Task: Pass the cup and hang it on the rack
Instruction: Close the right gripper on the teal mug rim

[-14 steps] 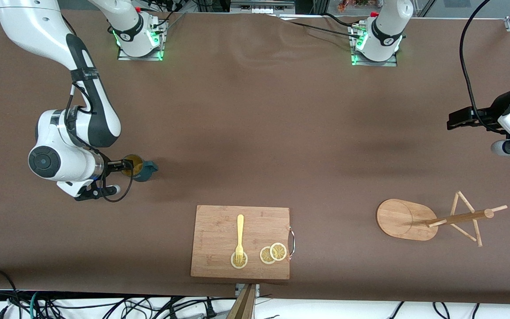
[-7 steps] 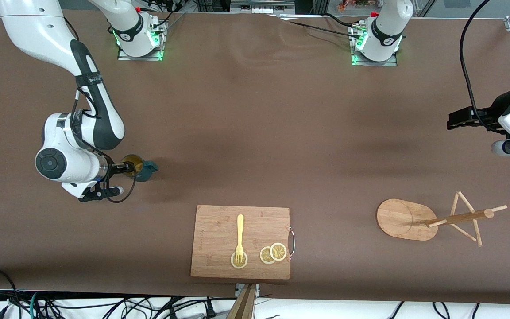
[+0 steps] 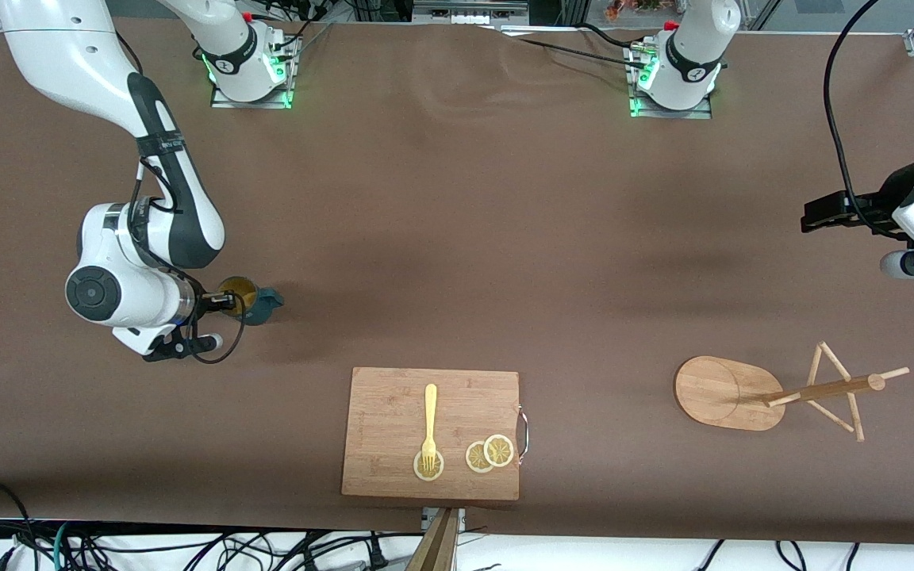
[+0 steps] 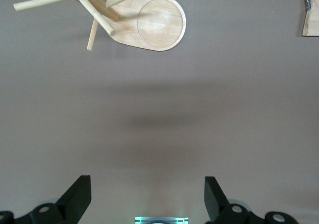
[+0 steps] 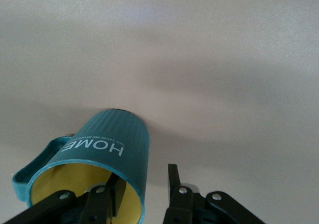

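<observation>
The cup (image 5: 99, 157), lettered "HOME", is standing toward the right arm's end of the table, its wall sitting between the right gripper's (image 5: 144, 186) narrowed fingers. The left gripper (image 4: 148, 196) is waiting wide open above bare tabletop near the rack (image 3: 731, 392).

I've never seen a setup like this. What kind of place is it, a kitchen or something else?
Probably a robotics lab, not a kitchen: two arms bolted to a cloth-covered table, loose cables along its edge, and kitchen props laid out, namely a cup, a rack and a cutting board.
</observation>
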Motion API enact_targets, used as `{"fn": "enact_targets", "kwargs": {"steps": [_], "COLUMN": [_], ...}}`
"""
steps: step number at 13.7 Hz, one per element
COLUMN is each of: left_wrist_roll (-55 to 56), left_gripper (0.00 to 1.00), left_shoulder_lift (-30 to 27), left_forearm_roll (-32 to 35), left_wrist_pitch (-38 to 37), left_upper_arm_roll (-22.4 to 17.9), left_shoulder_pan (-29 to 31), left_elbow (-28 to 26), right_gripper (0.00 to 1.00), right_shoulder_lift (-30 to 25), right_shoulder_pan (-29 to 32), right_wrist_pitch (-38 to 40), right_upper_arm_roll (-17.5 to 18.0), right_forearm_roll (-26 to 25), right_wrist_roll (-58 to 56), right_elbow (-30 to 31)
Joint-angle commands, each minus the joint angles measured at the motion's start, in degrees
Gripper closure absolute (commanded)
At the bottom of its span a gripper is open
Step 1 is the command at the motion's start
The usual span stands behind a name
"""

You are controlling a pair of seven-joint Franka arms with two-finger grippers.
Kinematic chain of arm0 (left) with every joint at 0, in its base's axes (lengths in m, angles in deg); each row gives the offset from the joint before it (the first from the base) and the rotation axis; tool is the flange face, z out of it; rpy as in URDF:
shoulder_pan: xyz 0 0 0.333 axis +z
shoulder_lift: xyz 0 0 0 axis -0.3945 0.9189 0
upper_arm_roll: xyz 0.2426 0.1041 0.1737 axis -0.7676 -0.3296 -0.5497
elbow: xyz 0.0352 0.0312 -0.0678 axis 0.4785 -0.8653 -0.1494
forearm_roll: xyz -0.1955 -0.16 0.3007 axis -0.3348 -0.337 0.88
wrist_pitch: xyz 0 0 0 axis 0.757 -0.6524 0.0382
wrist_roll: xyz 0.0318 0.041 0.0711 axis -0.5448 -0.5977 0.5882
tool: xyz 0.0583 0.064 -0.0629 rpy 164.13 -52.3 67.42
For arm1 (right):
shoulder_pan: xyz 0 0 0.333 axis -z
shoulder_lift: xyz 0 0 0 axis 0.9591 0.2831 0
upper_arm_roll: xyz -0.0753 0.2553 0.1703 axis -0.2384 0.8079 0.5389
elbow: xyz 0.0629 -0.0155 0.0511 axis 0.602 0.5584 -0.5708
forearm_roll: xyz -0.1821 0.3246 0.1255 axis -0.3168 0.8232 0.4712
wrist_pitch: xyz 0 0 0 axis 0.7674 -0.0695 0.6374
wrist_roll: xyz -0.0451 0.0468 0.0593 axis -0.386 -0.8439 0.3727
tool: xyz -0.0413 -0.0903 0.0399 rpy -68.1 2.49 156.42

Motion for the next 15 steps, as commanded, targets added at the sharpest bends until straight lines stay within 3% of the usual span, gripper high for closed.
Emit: {"fn": "enact_targets", "kwargs": {"steps": [1,7,10,13,15], "left_wrist_roll": [0.57,0.57,0.48,0.57,0.57], "left_gripper": [0.00,0.00,0.00,0.00,0.00], "left_shoulder_lift": [0.75,0.75,0.75,0.75,0.75], "left_forearm_roll": [0.23,0.23,0.14,0.23,0.14], "left_wrist_pitch": [-0.57,-0.49,-0.57,-0.57,-0.57], "left_upper_arm_roll": [-0.02,-0.02,-0.02,-0.02,-0.02], "left_shoulder_pan": [-0.15,-0.24,-0.07,-0.06,-0.24], "left_elbow": [1.83,1.83,1.74,1.74,1.83], "right_gripper": [0.63,0.83,0.99,1.00,1.00], "right_shoulder_lift": [-0.06,-0.06,-0.06,-0.32,-0.94], "right_shoulder_pan": [-0.07,-0.07,0.02,-0.07,-0.25], "right_wrist_pitch": [-0.49,-0.31,-0.23,0.12,1.00], "right_upper_arm_roll": [0.49,0.58,0.58,0.92,2.94], "right_forearm_roll": [1.86,2.14,2.31,2.57,2.49], "right_wrist_roll": [-0.45,-0.45,-0.54,-0.28,-0.27], "right_elbow": [0.36,0.36,0.27,-0.25,-0.78]}}
